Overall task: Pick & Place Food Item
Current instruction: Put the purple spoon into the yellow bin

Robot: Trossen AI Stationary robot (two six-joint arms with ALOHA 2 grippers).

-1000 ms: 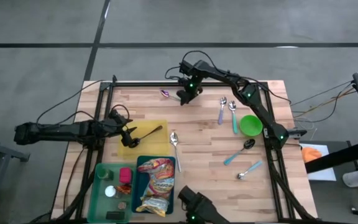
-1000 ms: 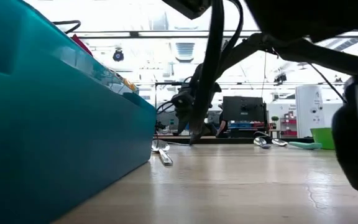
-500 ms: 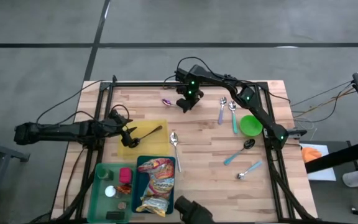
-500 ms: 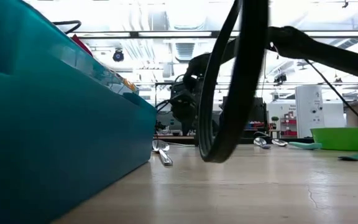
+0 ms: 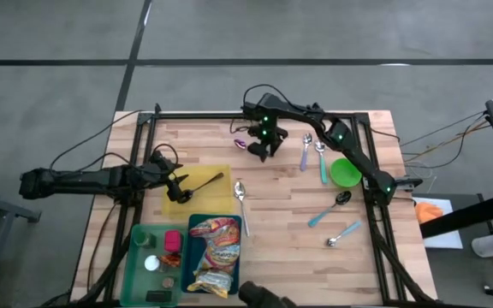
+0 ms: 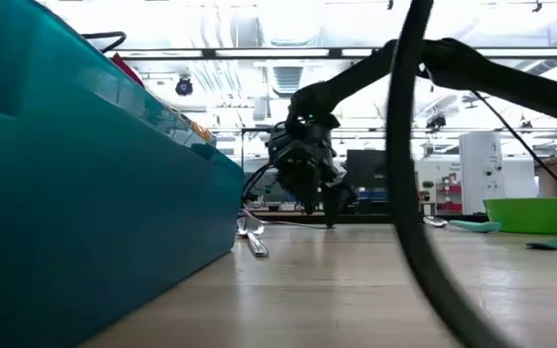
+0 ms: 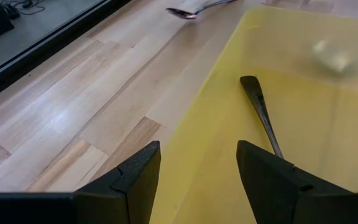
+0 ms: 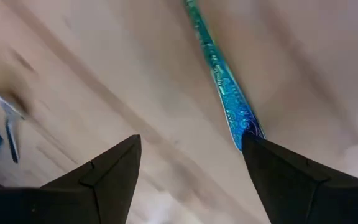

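Down at the table's upper centre, my right gripper [image 5: 259, 147] spread, empty beside purple item [image 5: 241, 144]; next: grasp. Left gripper [image 5: 176, 185] waits, half-spread.

Wooden table [image 5: 281, 192] — glossy yellow tray [image 7: 303, 118]

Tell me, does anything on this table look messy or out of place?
Nothing is spilled or broken. The cutlery looks scattered, though: spoons lie loose at odd angles across the table, and one dark utensil lies alone on the yellow tray rather than with the rest.
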